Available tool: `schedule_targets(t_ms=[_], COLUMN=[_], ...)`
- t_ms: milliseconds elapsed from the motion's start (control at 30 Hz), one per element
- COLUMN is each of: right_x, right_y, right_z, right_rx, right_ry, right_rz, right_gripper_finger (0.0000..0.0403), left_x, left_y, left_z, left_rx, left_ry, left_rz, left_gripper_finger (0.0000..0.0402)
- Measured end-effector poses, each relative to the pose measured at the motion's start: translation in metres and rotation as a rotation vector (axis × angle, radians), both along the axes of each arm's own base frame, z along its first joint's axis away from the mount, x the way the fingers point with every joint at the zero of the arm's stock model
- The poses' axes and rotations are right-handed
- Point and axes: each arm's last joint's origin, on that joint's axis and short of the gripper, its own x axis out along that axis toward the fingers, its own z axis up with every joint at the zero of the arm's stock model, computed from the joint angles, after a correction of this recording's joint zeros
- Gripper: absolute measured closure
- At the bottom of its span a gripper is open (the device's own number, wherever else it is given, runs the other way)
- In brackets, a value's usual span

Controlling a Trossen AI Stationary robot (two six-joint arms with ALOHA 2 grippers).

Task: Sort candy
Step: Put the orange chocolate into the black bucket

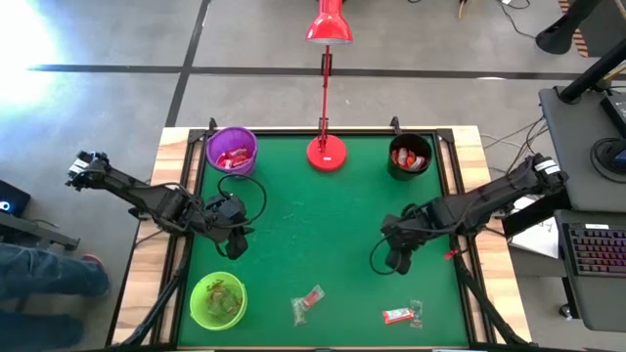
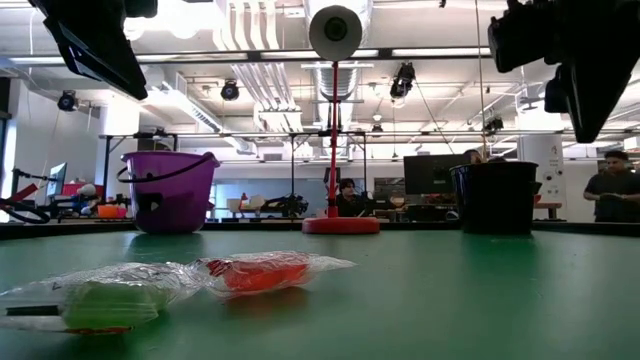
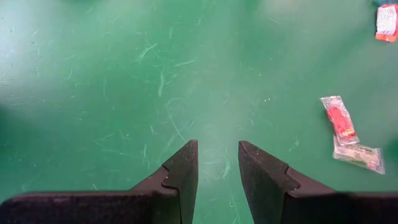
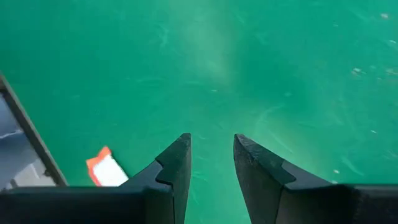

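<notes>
Several loose sweets: candy (image 1: 308, 304) lies on the green mat (image 1: 313, 235) toward the table's near edge, as a clear-wrapped piece with red and pale green inside, about midway along that edge
Second loose group: a red-and-white wrapped sweet (image 1: 396, 315) with a clear wrapper (image 1: 416, 311) just beside it, nearer the near right corner
Red fitting: a small one at the mat's right edge, close to the right arm; the right wrist view shows an orange-and-white wrapper (image 4: 107, 170) beside the mat's border
Low view: the clear-wrapped pair (image 2: 170, 285) lies flat in the foreground, red part toward the middle, green part toward the picture's left
Purple bucket (image 1: 232, 151): far left corner of the mat, red wrappers inside
Black cup (image 1: 409, 156): far right corner, red and orange wrappers inside
Green cup (image 1: 217, 300): near left corner, greenish wrappers inside
Red lamp (image 1: 326, 152): base at the middle of the far edge, between bucket and black cup
Left gripper (image 1: 235, 242): over the left part of the mat, between the purple bucket and green cup, jaws apart with bare mat between the fingers (image 3: 180, 177), holding nothing
Right gripper (image 1: 395, 257): over the right part of the mat, above bare green surface, jaws apart and empty, well apart from the loose sweets
</notes>
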Motion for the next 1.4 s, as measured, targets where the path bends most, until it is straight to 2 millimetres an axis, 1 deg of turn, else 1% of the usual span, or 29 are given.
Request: schedule_targets(t_ms=[167,367,533,667,833,1000,1100,1233,1400], right_x=[0.002,0.002,-0.005,-0.016,-0.024,-0.026,-0.024,-0.017,-0.012], right_y=[0.008,0.021,0.040,0.061,0.089,0.115,0.129,0.148,0.164], right_z=[0.002,0.004,0.004,-0.001,-0.017,-0.044,-0.057,-0.065,-0.080], right_rx=[0.025,0.072,0.086,0.036,0.047,-0.005,-0.038,-0.072,-0.098], right_ry=[-0.049,-0.087,-0.098,-0.158,-0.238,-0.169,-0.133,-0.129,-0.086], right_rz=[0.011,0.050,0.102,0.166,0.232,0.332,0.383,0.475,0.519], right_gripper_finger=[0.0283,0.0247,0.0218,0.0215,0.0219,0.0220,0.0220,0.0220,0.0220], left_x=[0.000,0.000,0.000,0.000,0.000,0.002,0.003,0.004,0.004], left_y=[0.000,0.000,0.000,0.000,0.000,-0.001,-0.002,-0.002,-0.002], left_z=[0.000,0.000,0.000,0.000,0.000,0.001,0.002,0.003,0.003], left_rx=[-0.001,-0.008,-0.013,-0.013,-0.017,-0.029,-0.035,-0.040,-0.043], left_ry=[-0.001,-0.002,0.000,0.000,-0.003,-0.025,-0.040,-0.051,-0.058], left_rz=[0.000,0.007,0.005,0.005,0.008,0.010,0.010,0.010,0.010], left_gripper_finger=[0.0303,0.0303,0.0303,0.0303,0.0303,0.0303,0.0303,0.0303,0.0303])
